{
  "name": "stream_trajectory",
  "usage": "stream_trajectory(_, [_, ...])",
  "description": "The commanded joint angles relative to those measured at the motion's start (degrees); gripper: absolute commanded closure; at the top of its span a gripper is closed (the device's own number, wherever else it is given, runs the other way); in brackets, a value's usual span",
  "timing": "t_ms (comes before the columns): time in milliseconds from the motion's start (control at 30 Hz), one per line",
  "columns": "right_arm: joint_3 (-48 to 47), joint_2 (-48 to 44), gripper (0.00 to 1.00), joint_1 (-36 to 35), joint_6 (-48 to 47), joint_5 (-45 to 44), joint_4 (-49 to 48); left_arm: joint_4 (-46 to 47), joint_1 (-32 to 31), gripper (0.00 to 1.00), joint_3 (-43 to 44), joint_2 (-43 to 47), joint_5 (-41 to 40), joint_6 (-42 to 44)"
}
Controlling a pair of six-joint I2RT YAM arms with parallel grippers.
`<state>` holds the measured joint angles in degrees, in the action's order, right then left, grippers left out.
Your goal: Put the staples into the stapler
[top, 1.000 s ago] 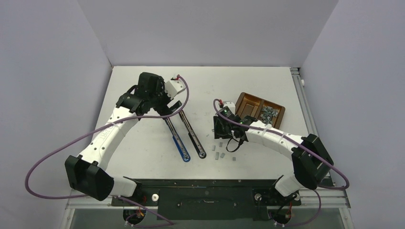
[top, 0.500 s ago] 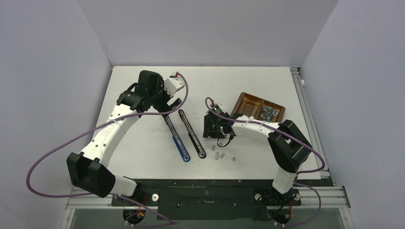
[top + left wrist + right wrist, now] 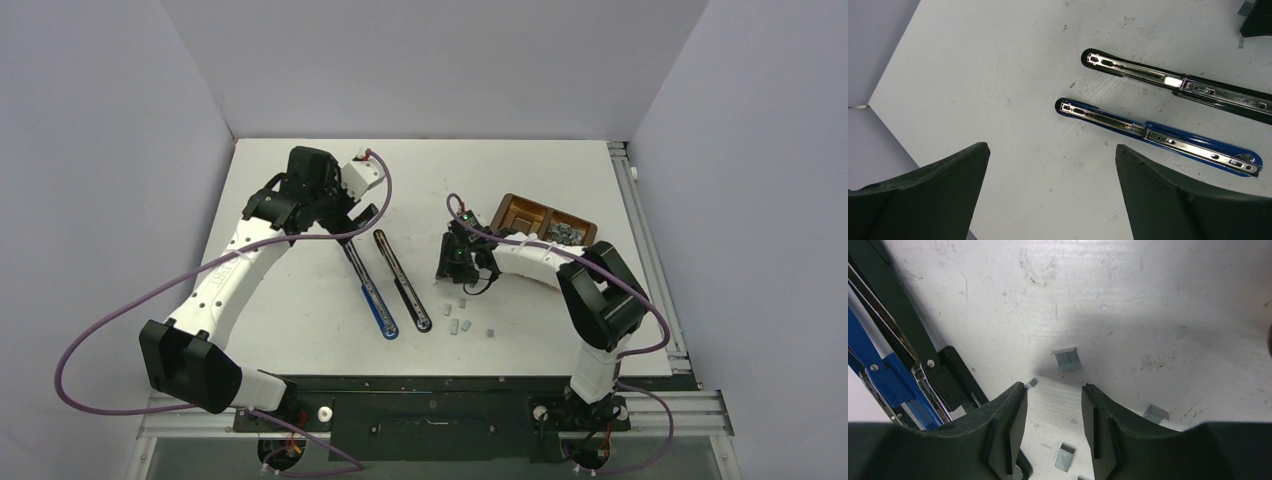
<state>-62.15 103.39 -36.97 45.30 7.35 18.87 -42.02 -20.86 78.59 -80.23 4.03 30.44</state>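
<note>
Two staplers lie opened flat side by side, a blue stapler [image 3: 370, 292] [image 3: 1158, 137] and a black stapler [image 3: 402, 282] [image 3: 1173, 82], with their metal channels facing up. Small silver-grey staples [image 3: 462, 303] lie loose on the table right of them; in the right wrist view one block [image 3: 1067, 359] lies just beyond the fingertips and another [image 3: 1065, 456] lies on the table under the jaws. My right gripper [image 3: 452, 278] [image 3: 1054, 387] hovers over these, jaws partly apart, holding nothing. My left gripper [image 3: 367, 216] [image 3: 1053, 147] stands wide open above the staplers' far ends, empty.
A brown two-compartment tray [image 3: 510, 203] sits right of my right gripper, with more staples [image 3: 562, 235] in its right compartment. In the right wrist view the black stapler [image 3: 898, 325] lies close to the left finger [image 3: 1008, 425].
My right gripper shifted left and down over the loose staples, and its jaws narrowed. The left arm barely moved.
</note>
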Motion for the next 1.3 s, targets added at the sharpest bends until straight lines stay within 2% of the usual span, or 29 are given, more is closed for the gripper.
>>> stream_trajectory(0, [-2.8,1.6,0.56,0.6,-0.9,1.4,-1.6,1.3,0.3,0.04,2.2,0.9,-0.3,-0.7])
stream_trajectory(300, [-6.6,4.2,0.57,1.3,-2.2,1.5,-0.6,1.9,0.4,0.04,2.3,0.8,-0.4,-0.8])
stream_trajectory(600, [-14.6,7.5,0.57,1.3,-7.2,-5.7,7.2,2.1,0.5,0.04,2.4,0.6,-0.3,-1.1])
stream_trajectory(800, [-14.3,7.8,0.57,0.5,-7.6,-5.0,6.0,2.4,0.5,0.04,2.1,0.7,-0.6,-1.0])
stream_trajectory(1100, [-13.1,7.1,0.53,-2.5,-7.4,-10.7,8.4,2.1,0.5,0.04,2.0,1.0,-0.5,-0.6])
stream_trajectory(1267, [-13.3,8.2,0.56,-3.6,-7.2,-11.9,8.2,2.2,0.5,0.04,2.1,1.3,-0.5,-0.6])
